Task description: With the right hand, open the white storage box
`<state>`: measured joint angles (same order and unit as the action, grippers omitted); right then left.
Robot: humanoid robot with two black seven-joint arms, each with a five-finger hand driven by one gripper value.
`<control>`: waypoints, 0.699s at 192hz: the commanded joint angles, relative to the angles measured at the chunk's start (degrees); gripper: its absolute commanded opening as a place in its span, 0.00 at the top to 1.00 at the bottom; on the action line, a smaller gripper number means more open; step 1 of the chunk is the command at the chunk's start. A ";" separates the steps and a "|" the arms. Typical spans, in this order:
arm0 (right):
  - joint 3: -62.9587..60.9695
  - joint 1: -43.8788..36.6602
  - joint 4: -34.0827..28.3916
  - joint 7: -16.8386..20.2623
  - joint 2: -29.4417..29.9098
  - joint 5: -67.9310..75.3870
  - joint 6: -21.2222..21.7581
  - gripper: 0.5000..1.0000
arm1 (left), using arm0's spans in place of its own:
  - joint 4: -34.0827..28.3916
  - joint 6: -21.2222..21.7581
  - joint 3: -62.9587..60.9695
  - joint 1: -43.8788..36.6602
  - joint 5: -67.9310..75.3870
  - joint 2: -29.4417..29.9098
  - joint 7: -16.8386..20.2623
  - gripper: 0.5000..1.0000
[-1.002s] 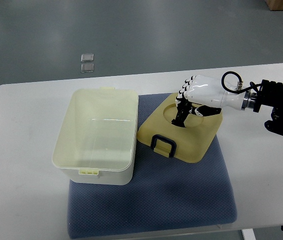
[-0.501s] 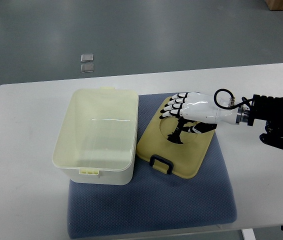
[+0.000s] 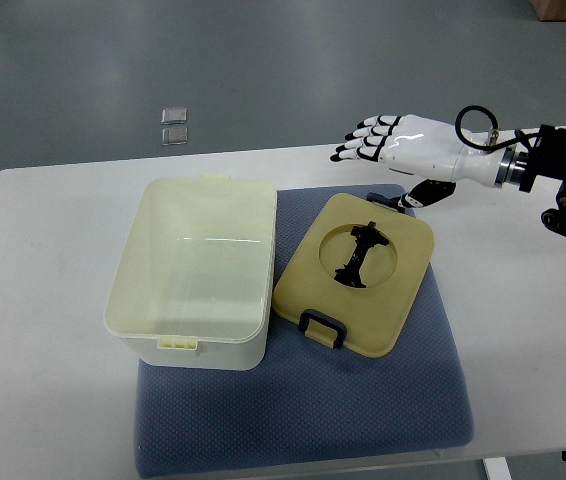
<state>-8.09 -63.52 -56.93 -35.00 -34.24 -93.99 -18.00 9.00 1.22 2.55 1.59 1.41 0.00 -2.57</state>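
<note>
Right hand (image 3: 395,143) is hanging over the far edge of the white table (image 3: 43,400), coming in from the right, fingers spread flat and holding nothing, clear of the lid. Going by size from there: the blue mat (image 3: 363,410) covers the middle of the table, the white storage box (image 3: 195,270) sits open on its left part with nothing visible inside, and the lid (image 3: 355,272) lies flat on the mat just right of the box, round recess and black handle facing up, dark latch (image 3: 322,327) on its near edge.
</note>
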 commanded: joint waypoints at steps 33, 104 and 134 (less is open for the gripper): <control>-30.40 8.94 0.24 0.00 5.85 18.30 26.43 0.23 | -0.03 0.01 0.00 -0.01 0.00 0.00 -0.07 0.00; -35.06 15.09 6.74 20.05 13.94 61.55 28.37 0.21 | -0.03 0.01 0.00 -0.01 0.00 0.00 0.02 0.00; -38.58 17.64 8.06 23.84 16.49 64.45 28.99 0.17 | -0.03 0.01 0.00 -0.01 0.00 0.00 0.02 0.00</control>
<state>-43.95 -47.72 -49.54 -13.89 -19.30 -31.36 10.49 8.99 1.25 2.53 1.58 1.41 0.00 -2.59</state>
